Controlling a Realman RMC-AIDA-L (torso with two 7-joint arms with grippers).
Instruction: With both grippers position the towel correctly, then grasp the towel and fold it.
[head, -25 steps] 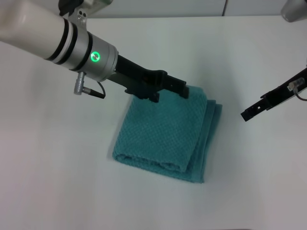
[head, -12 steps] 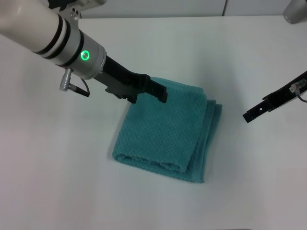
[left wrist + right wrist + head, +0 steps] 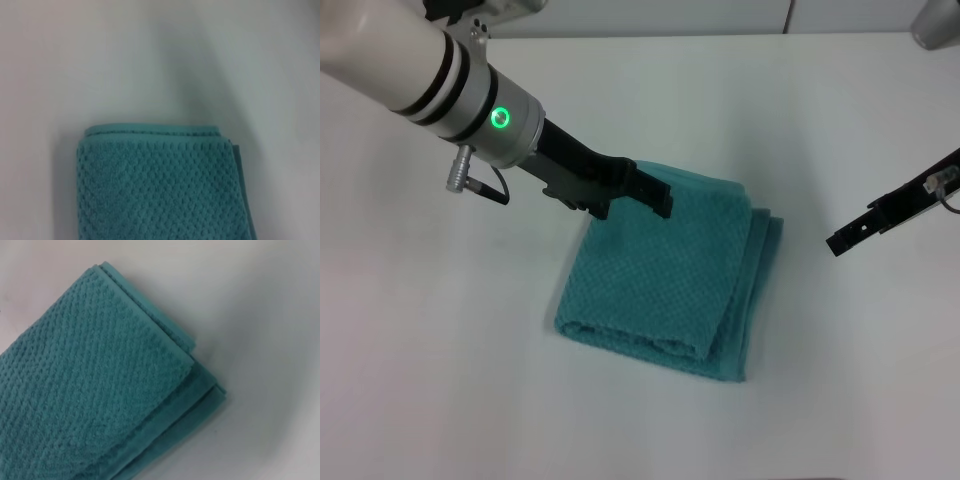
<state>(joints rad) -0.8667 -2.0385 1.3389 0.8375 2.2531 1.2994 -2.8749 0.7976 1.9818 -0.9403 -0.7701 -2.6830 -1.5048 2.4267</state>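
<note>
The teal towel (image 3: 665, 285) lies folded in layers on the white table, with its stacked edges showing along its right side. The left wrist view shows one end of the towel (image 3: 160, 190), and the right wrist view shows a layered corner of the towel (image 3: 90, 385). My left gripper (image 3: 655, 195) hovers over the towel's far left part and holds nothing. Off to the right of the towel, my slim right gripper (image 3: 842, 240) hangs above bare table, apart from the cloth.
The white table (image 3: 440, 350) surrounds the towel on all sides. Its far edge meets a wall at the back.
My left gripper has drawn back to the left along the towel's far edge and has been almost still for the last half second. The towel and the right gripper have not moved.
</note>
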